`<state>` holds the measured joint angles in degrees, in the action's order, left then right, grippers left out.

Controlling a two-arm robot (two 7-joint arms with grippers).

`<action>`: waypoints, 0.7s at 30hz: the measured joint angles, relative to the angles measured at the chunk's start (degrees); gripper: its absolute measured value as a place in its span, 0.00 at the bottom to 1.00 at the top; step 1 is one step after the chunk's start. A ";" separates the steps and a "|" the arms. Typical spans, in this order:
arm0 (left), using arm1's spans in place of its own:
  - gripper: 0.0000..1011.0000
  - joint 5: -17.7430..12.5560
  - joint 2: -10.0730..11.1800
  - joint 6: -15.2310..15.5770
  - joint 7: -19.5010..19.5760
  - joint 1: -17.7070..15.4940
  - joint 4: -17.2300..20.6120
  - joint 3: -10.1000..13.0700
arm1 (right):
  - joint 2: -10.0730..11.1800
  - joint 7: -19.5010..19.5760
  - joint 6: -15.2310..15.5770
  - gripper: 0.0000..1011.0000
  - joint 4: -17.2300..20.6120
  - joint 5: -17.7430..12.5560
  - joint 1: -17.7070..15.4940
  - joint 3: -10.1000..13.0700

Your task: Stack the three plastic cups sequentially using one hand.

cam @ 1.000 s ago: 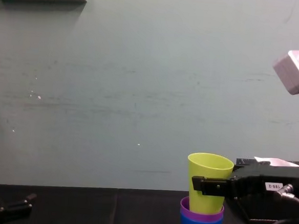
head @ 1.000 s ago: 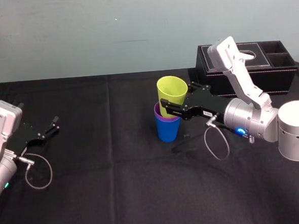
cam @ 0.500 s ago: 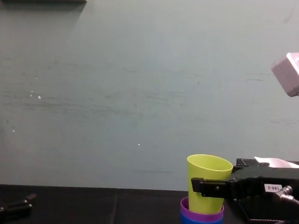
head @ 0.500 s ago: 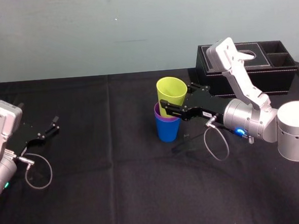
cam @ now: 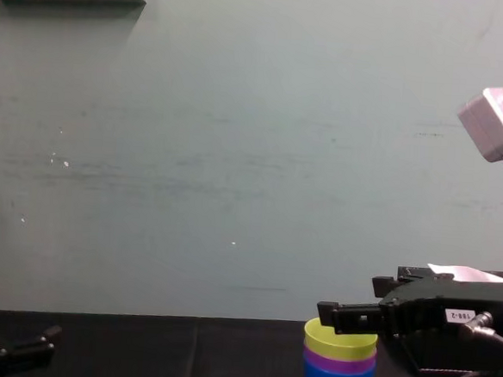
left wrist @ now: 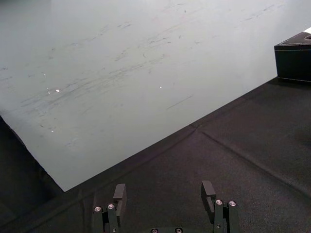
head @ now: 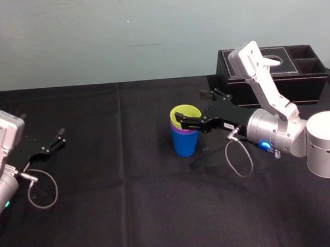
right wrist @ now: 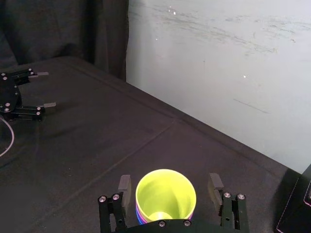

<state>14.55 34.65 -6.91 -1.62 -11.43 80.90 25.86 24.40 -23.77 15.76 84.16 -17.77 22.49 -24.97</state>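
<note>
At about 8 o'clock on the black counter (head: pixel 130 204), nearest the robot, the left tool (head: pixel 58 138) sits parked. Its two fingers are spread apart with nothing between them. It is well apart from the cups, out at 9 o'clock from them.

Toward the middle, the right tool (right wrist: pixel 170 188) reaches in from 4 o'clock of the stack. Its jaws stand open, with one black finger on each side of the yellow-green cup (head: pixel 184 112). The right wrist view shows a sliver of gap on both sides, so it grips nothing. A grey cable (head: pixel 238 159) loops below its wrist.

The three cups stand upright as one stack near the counter's centre. The blue cup (head: pixel 185 144) is at the bottom, resting on the cloth. The purple cup (head: pixel 178 131) sits inside it, with only its rim band showing. The yellow-green cup sits inside the purple one, again with just its top band above the rim. In the chest view the right tool's near finger is level with the yellow-green rim.

Farther back, at 2 o'clock from the stack, a black box (head: pixel 274 83) stands by the wall — apart from the cups.
</note>
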 joint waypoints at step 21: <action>1.00 0.00 0.00 0.00 0.00 0.00 0.00 0.00 | 0.38 1.17 -1.00 0.99 1.37 0.11 -1.61 1.45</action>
<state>14.55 34.64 -6.91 -1.62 -11.43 80.90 25.86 24.79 -22.60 14.76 85.53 -17.66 20.89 -23.52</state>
